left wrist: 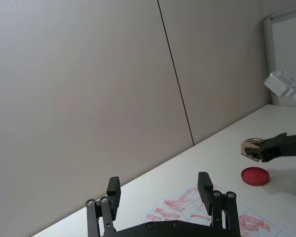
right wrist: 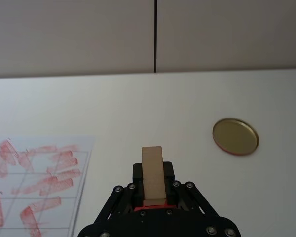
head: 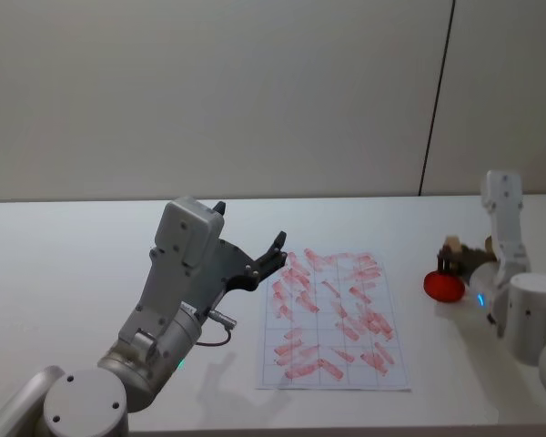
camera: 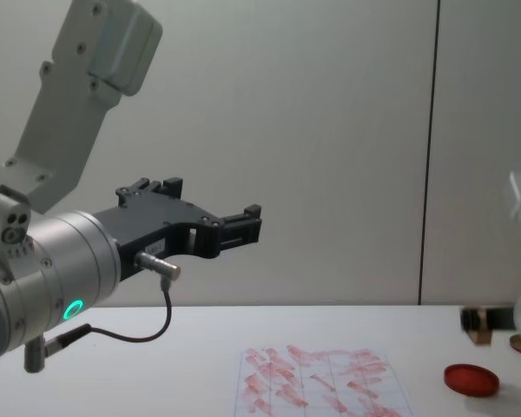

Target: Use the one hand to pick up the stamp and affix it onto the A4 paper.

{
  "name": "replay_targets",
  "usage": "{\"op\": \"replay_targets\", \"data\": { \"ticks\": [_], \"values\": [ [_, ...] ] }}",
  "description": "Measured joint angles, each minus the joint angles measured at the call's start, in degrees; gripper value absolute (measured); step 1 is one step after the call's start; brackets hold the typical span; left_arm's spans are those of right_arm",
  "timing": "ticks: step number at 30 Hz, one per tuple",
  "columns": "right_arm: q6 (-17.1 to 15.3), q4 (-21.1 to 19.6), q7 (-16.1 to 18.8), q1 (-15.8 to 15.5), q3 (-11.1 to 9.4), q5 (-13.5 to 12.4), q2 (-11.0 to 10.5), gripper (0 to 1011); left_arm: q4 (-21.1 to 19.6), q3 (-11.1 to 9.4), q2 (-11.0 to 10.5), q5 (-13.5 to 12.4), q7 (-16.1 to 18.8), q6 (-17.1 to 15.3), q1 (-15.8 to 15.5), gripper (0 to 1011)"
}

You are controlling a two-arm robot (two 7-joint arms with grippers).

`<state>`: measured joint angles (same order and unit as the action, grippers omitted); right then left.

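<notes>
**Head view:** The left gripper (head: pixel 251 238) is raised over the desk (head: pixel 73 273), just left of the A4 paper (head: pixel 332 319). Its jaws are spread, with nothing between them. The paper lies flat near the desk's front edge, its grid crowded with red stamp marks. Off to the right, clear of the sheet, the right gripper (head: pixel 457 261) has its jaws clamped on the wooden stamp (head: pixel 452 245). It holds the stamp directly over the round red ink pad (head: pixel 444 286).

**Left wrist view:** The left gripper (left wrist: pixel 159 190) has both black fingers (left wrist: pixel 204 185) set wide apart above the marked paper (left wrist: pixel 212 212). Farther off, the right gripper (left wrist: pixel 281 146) reaches in level, in the air above the ink pad (left wrist: pixel 255 176).

**Right wrist view:** The stamp (right wrist: pixel 152 163) stands upright, pinched in the jaws of the right gripper (right wrist: pixel 153 178), with a strip of red showing at its lower end. A gold disc (right wrist: pixel 235 136) lies flat on the desk beyond it. One corner of the paper (right wrist: pixel 39 182) lies to the side.

**Chest view:** The left gripper (camera: pixel 226 224) juts out level, high above the paper (camera: pixel 321 382). At the right edge the right gripper (camera: pixel 484 320) is a dark shape above the ink pad (camera: pixel 471 380), not touching it.
</notes>
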<state>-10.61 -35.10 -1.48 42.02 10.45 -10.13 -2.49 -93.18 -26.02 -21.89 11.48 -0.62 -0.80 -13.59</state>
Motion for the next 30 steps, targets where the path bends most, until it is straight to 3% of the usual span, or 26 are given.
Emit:
{"op": "replay_targets", "data": {
  "ticks": [7, 15, 23, 30],
  "values": [
    [-3.24, -13.86, -0.11, -4.99, 0.07, -0.2, -0.93, 220, 0.0, 0.0, 0.0, 0.0, 0.0, 0.0, 0.0, 993],
    [-7.15, -25.35, 1.59, -9.79, 1.18, -0.56, -1.34, 220, 0.0, 0.0, 0.0, 0.0, 0.0, 0.0, 0.0, 993],
    [-10.53, -32.74, 3.46, -13.85, 3.24, -0.23, -1.16, 220, 0.0, 0.0, 0.0, 0.0, 0.0, 0.0, 0.0, 993],
    [-12.91, -35.76, 4.59, -16.47, 5.01, 0.66, -0.76, 220, 0.0, 0.0, 0.0, 0.0, 0.0, 0.0, 0.0, 993]
  ]
}}
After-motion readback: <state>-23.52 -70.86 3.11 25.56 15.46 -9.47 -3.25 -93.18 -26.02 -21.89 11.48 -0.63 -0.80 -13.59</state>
